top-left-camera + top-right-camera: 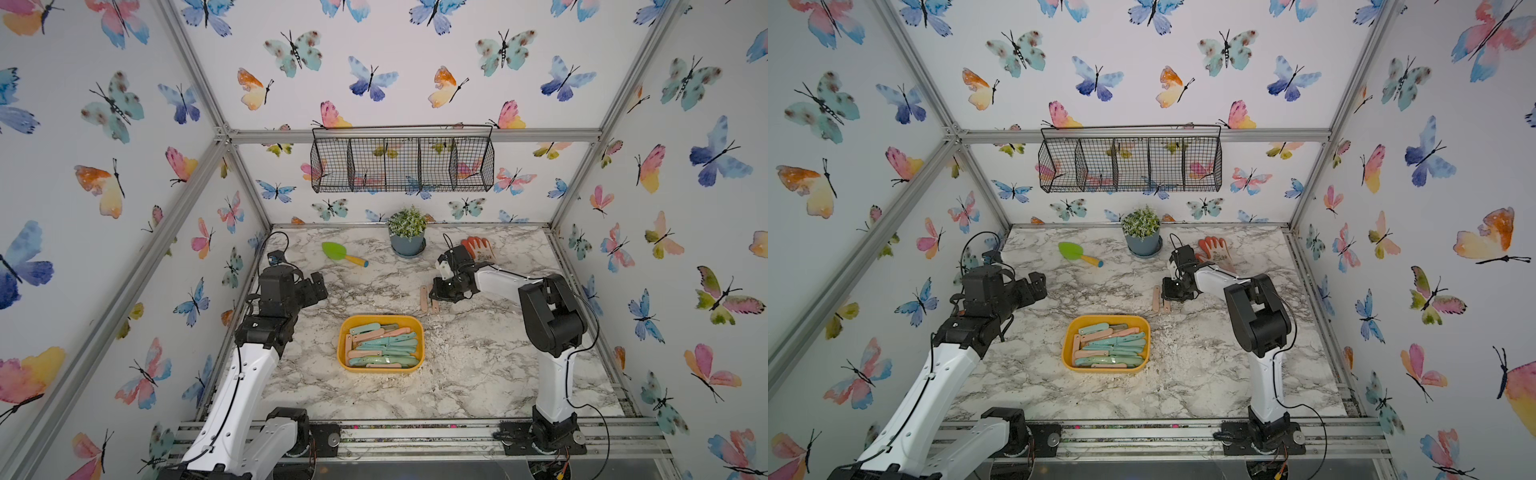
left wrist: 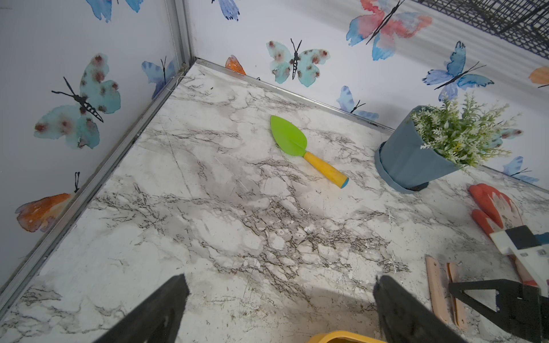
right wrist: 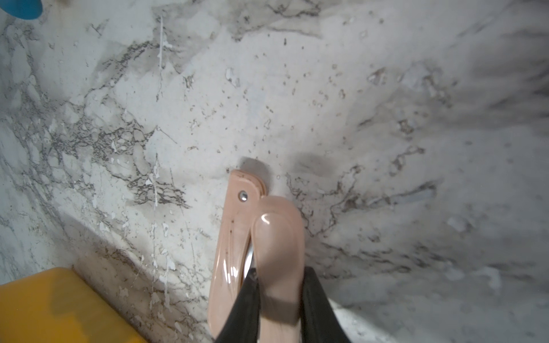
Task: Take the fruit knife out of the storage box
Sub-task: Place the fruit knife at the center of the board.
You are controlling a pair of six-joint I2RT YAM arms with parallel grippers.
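Observation:
The yellow storage box (image 1: 381, 319) (image 1: 1107, 318) sits mid-table and holds several teal and pink folded fruit knives (image 1: 384, 345). Behind it, my right gripper (image 1: 435, 297) (image 1: 1168, 297) reaches down to the tabletop, shut on a pink fruit knife (image 3: 279, 237) (image 1: 435, 306). A second pink knife (image 3: 234, 237) (image 1: 424, 298) lies flat right beside the held one. My left gripper (image 2: 279, 308) (image 1: 318, 286) hangs open and empty above the table's left side, away from the box. A corner of the box (image 3: 44, 303) shows in the right wrist view.
A green trowel with a yellow handle (image 1: 343, 253) lies at the back left. A blue plant pot (image 1: 407, 243) stands at the back centre, with an orange glove (image 1: 480, 247) to its right. A black wire basket (image 1: 402, 164) hangs on the back wall.

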